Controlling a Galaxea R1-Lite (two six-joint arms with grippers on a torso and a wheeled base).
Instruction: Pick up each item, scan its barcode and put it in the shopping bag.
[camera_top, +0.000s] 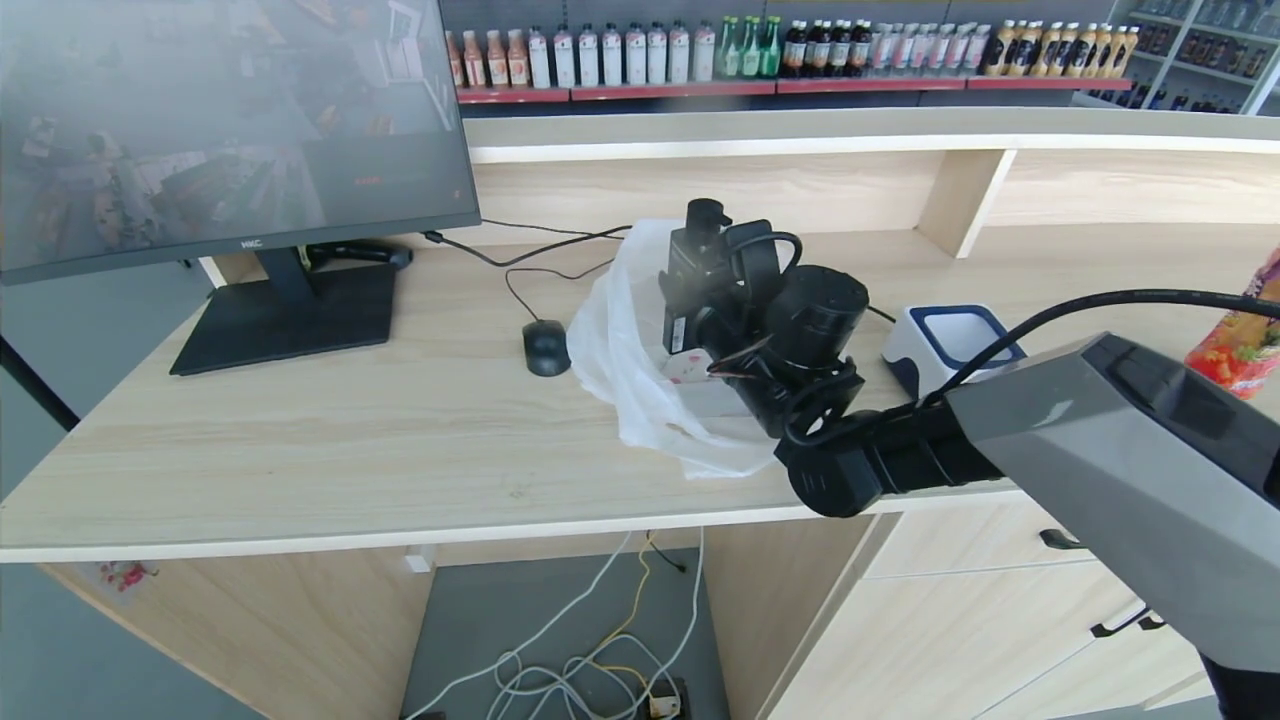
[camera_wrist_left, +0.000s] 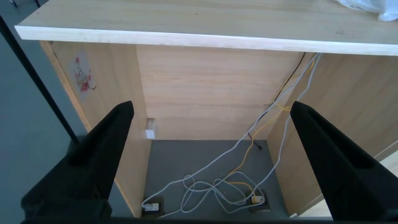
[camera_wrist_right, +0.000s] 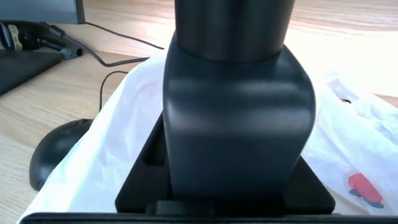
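Right gripper (camera_top: 688, 335) hangs over the shopping bag (camera_top: 615, 350) (whether it grips anything I cannot tell), one pinkish item (camera_top: 688, 372) seemingly inside, a colourful packet (camera_top: 1240, 340) well right of the bag yet to be handled; left gripper (camera_wrist_left: 211, 111) gapes wide, empty.

Left gripper (camera_wrist_left: 211, 109) spread wide, right arm (camera_top: 1100, 430) outstretched
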